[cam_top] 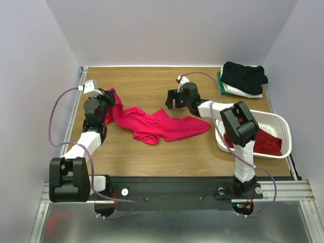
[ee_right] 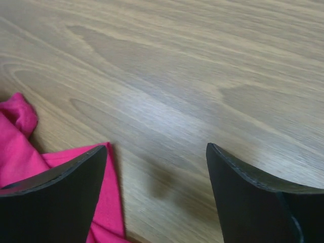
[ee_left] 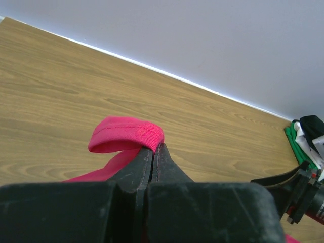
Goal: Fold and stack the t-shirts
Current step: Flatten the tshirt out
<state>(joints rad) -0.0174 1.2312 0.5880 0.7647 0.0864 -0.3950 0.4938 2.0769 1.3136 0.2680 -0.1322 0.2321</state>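
- My left pincer [ee_left: 154,152] is clamped on a hem of the bright pink-red cloth t-shirt [ee_left: 126,134].
- My right pincer [ee_right: 157,147] stands apart over the wooden desk [ee_right: 202,61], beside that shirt.

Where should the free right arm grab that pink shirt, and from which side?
Probably the loose right end of the pink shirt, from above: it lies flat on the table near the right gripper, whose jaws stand open, while the left gripper pinches the far hem.

Left end effector [cam_top: 110,97] grips pink shirt [cam_top: 162,125] corner.
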